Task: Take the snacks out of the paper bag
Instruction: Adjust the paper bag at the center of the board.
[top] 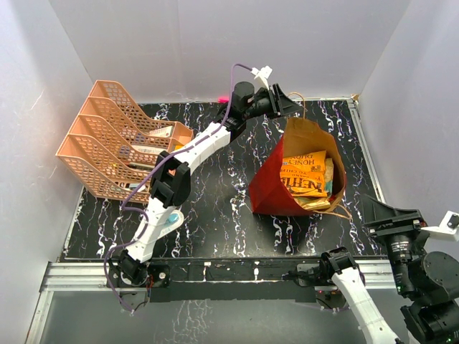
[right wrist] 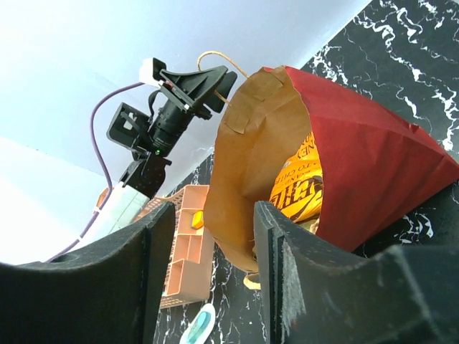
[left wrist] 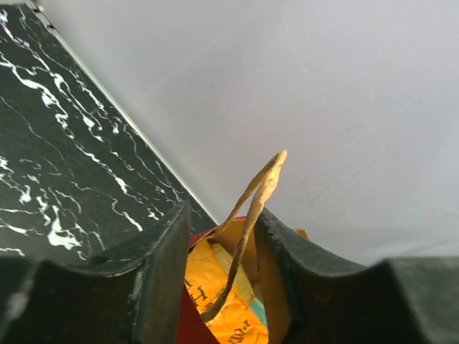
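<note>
The paper bag (top: 269, 190), red outside and brown inside, lies tilted on the black marble table with its mouth facing right. Snacks show inside it, an orange chip bag (top: 303, 175) on top. My left gripper (top: 285, 102) is open at the bag's far rim. In the left wrist view (left wrist: 224, 215) the twine handle (left wrist: 254, 201) stands between the fingers, above the orange packet (left wrist: 215, 287). My right gripper (top: 369, 204) is open and empty beside the bag's near right corner. In the right wrist view (right wrist: 214, 209) the bag (right wrist: 373, 143) and orange packet (right wrist: 297, 190) lie just ahead.
A pink plastic basket organizer (top: 107, 143) stands at the left; it also shows in the right wrist view (right wrist: 190, 244). A blue-white oblong item (right wrist: 197, 326) lies on the table near it. White walls close the back and sides.
</note>
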`<state>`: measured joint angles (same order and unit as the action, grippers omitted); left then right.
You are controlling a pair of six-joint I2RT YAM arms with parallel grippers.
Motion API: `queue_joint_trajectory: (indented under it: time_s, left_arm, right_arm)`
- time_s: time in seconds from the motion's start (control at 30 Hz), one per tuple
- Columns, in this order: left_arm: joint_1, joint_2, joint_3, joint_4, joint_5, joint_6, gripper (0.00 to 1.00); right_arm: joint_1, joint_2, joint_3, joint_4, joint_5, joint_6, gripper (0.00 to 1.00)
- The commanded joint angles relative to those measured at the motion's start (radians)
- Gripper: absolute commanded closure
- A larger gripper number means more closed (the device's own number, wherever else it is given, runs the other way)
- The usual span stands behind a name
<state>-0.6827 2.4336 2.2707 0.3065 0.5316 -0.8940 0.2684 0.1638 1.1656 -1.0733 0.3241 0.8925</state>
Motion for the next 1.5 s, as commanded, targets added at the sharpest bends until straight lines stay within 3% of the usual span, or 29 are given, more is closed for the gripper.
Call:
queue_joint_trajectory:
  time_s: [0.0,0.1,0.27,0.57,0.77,1.0,1.13,1.23,1.33,1.47]
  left_arm:
    - [0.000,-0.039,0.054,0.043,-0.024,0.017,0.68]
    - [0.003,-0.066,0.061,0.015,-0.026,0.045,0.85]
    - [0.031,-0.159,-0.020,0.018,-0.004,0.048,1.00]
    - [0.101,-0.347,-0.185,-0.050,0.053,0.053,1.00]
    - [0.198,-0.515,-0.387,0.010,0.095,0.000,1.00]
    - [0.322,-0.652,-0.438,-0.145,0.129,0.062,1.00]
    - [0.360,-0.695,-0.479,-0.198,0.155,0.079,1.00]
    - [0.369,-0.724,-0.509,-0.216,0.151,0.087,1.00]
    - [0.379,-0.740,-0.517,-0.263,0.103,0.105,1.00]
    - [0.393,-0.737,-0.495,-0.367,0.038,0.130,1.00]
  right_arm:
    - [0.007,0.026,0.046,0.024,0.013,-0.056,0.47]
    - [0.012,0.029,0.055,0.016,-0.007,-0.105,0.40]
    - [0.022,0.036,0.064,0.013,-0.086,-0.187,0.28]
    - [0.049,0.109,0.097,-0.032,-0.156,-0.326,0.11]
    - [0.070,0.156,0.085,-0.022,-0.146,-0.377,0.05]
    - [0.081,0.227,0.023,0.072,-0.183,-0.405,0.02]
    - [0.081,0.293,-0.021,0.143,-0.184,-0.362,0.02]
    - [0.081,0.381,-0.041,0.157,-0.073,-0.254,0.02]
    - [0.081,0.511,-0.027,0.158,0.036,-0.154,0.02]
    - [0.080,0.649,-0.030,0.267,0.049,-0.120,0.02]
